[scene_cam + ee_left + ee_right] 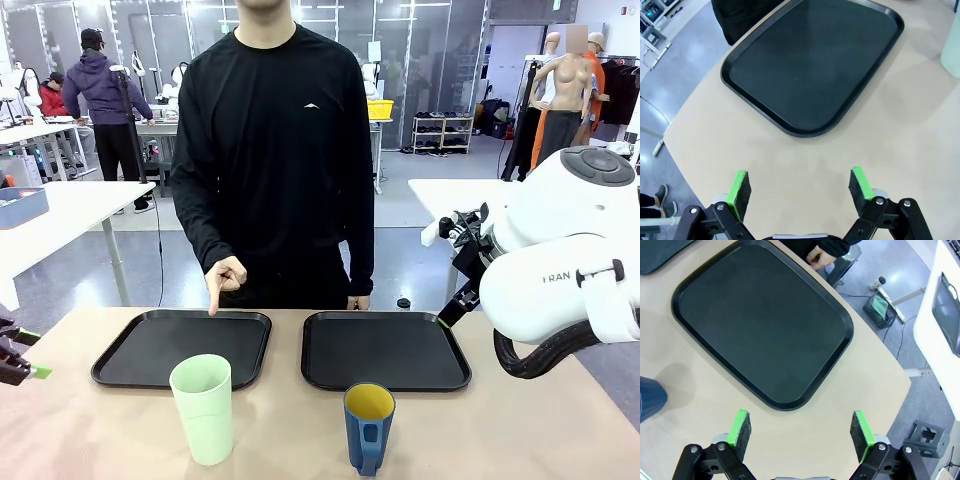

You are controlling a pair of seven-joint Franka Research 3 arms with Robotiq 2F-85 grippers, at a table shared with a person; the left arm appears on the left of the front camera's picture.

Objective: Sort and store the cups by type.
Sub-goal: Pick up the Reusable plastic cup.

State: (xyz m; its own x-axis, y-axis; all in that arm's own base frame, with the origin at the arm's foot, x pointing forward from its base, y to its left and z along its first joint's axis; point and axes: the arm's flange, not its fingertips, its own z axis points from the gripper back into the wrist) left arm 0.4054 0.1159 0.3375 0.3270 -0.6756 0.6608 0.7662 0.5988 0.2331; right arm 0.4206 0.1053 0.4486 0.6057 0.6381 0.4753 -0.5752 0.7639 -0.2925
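Observation:
A tall mint-green tumbler (202, 408) stands at the table's near edge, in front of the left black tray (185, 347). To its right, in front of the right black tray (385, 350), is a dark blue mug (369, 425) with a yellow inside. My left gripper (33, 355) hovers open at the far left, nothing between its pads (800, 187); the left tray (810, 65) lies ahead of it and the tumbler (952, 45) is at the picture's right edge. My right gripper (801, 429) is open and empty above the table by the right tray (760, 320), with the mug (650, 397) off to the left.
A person in black stands at the far side. One hand (222, 280) points a finger down at the left tray's far edge; the other hand (821, 257) rests by the right tray. My right arm (560, 250) bulks over the table's right end.

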